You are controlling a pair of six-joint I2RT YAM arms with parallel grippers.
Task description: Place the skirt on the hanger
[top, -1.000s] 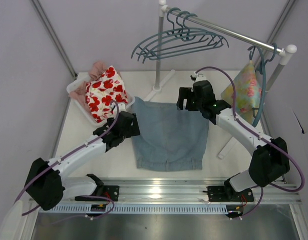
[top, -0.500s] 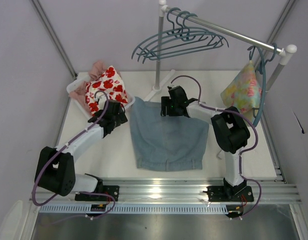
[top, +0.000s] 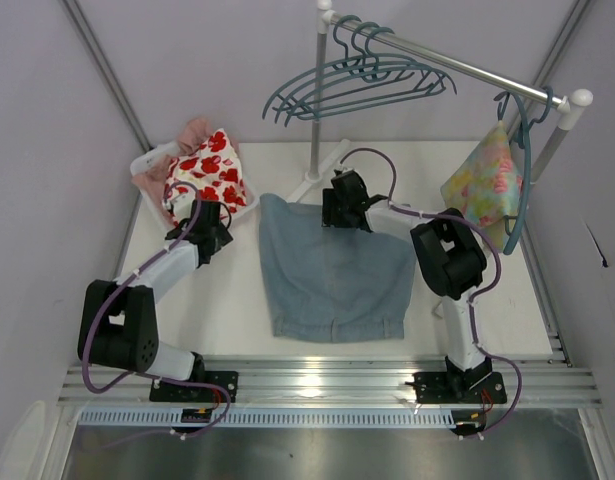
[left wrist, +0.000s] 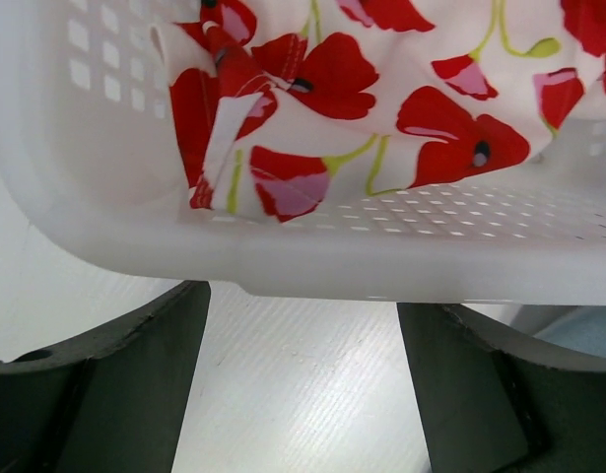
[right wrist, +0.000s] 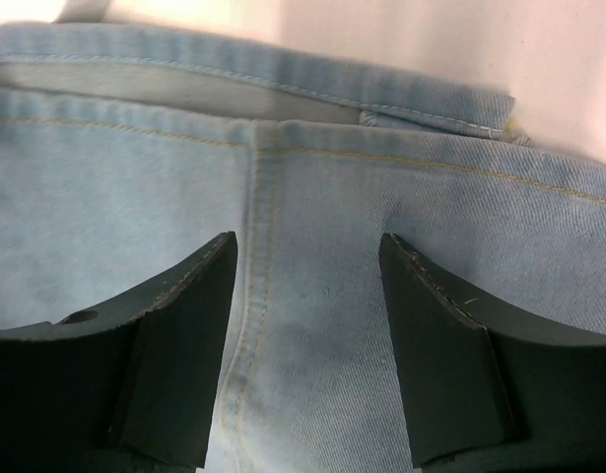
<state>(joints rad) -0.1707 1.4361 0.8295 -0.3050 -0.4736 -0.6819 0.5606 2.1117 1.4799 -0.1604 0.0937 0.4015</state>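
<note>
1. Both arms have shifted over the last second. The left gripper (top: 209,222) has gone from the left edge of the skirt (top: 332,275) up to the basket (top: 147,163). The right gripper (top: 339,205) has drawn in from the skirt's far right corner to the middle of its far edge.
2. The white perforated basket stands at the far left of the table (top: 202,310). It holds a white cloth with red flowers (top: 209,172), which spills over the rim, and a pink cloth (top: 194,133) behind that.
3. In the left wrist view the left gripper's jaws stand wide apart with nothing between them. Its fingertips are just short of the basket's wall (left wrist: 381,266), and the flowered cloth shows above the rim.
4. The skirt lies spread flat at mid-table, between the two arms and not on any hanger.
5. The right gripper's jaws are parted over the denim, either side of a stitched seam (right wrist: 255,246) near the skirt's far edge. No fold is pinched between them.
6. A metal rail (top: 467,68) on a white post (top: 317,100) crosses the far right. A bunch of teal hangers (top: 357,88) hangs from it, well apart from the skirt. At the rail's right end a single teal hanger (top: 525,140) hangs with a pastel floral garment (top: 485,185).
7. The table is white, with a metal track (top: 317,380) along its near edge. Pale lilac walls (top: 47,200) close in the scene.
</note>
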